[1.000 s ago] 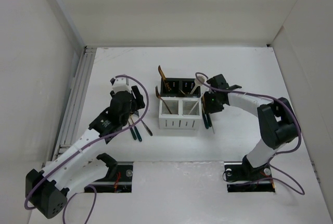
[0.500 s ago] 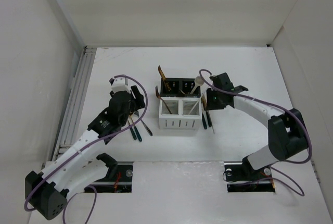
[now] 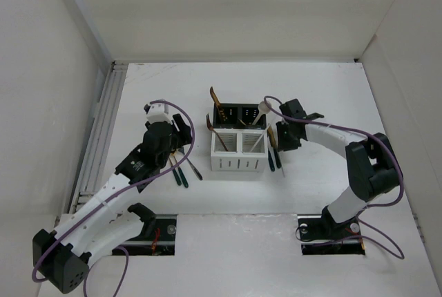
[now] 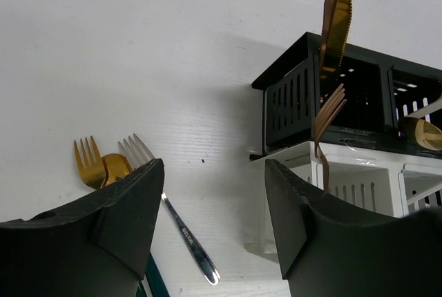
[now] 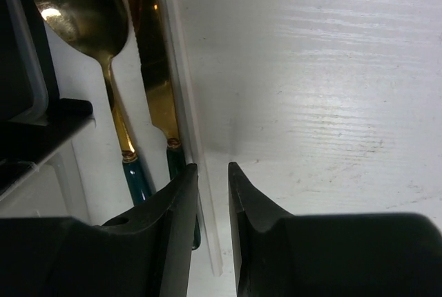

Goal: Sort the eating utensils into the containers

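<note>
**Beside the bins, two loose piles and one tight pick**

At 9 o'clock of the bins, the left claw hangs spread wide and empty over a few loose forks that lie side by side on the table. A grab there could drag a neighbouring fork along, because the forks are close together.

In the block itself, a copper knife stands tall in the black bin at 11 o'clock. A cream spoon pokes out at 1 o'clock. A careless pass over the block could catch either one and tip it out.

At 3 o'clock, the right claw is low over the table with its fingers nearly pressed together. A pale rod runs into the narrow gap, and I cannot tell whether it is pinched. Just beside the rod lie a gold knife and a gold spoon. The rod is thin and flat on the table, so it may squirt free. The left finger also sits by the knife's teal handle and could snag it.
</note>
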Motion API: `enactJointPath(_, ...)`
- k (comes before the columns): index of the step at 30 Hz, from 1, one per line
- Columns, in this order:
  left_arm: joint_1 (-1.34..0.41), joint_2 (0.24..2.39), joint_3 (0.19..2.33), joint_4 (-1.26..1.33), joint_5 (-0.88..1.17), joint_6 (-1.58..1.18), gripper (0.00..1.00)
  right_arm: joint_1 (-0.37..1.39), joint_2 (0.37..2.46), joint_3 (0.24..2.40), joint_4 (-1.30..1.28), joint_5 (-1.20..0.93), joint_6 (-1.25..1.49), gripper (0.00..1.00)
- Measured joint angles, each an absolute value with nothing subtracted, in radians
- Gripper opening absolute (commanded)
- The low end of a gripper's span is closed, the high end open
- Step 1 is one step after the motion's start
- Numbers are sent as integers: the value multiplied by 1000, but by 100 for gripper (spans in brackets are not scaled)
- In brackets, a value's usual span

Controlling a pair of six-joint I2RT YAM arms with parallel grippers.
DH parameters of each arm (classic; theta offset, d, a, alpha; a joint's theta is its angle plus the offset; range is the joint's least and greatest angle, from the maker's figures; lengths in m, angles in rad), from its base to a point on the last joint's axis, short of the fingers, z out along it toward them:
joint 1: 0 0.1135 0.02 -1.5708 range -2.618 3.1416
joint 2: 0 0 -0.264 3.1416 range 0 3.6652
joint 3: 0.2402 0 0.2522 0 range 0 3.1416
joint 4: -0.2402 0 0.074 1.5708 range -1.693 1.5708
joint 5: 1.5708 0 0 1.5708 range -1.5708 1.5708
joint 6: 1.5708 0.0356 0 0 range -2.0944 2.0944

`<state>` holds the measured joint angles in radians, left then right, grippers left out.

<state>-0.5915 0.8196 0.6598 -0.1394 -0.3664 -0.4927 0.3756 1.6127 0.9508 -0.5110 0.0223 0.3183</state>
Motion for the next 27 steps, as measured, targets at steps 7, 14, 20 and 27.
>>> enactJointPath(7,-574,820,645,-140,-355,-501,57,402,1610,929,-497,18,337,30)
enactJointPath(14,-558,820,645,-140,-351,-504,57,402,1612,921,-498,48,361,30)
enactJointPath(20,-540,811,645,-140,-350,-505,57,407,1654,971,-532,102,384,17)
enactJointPath(27,-519,794,637,-138,-347,-510,57,380,1659,981,-548,146,419,0)
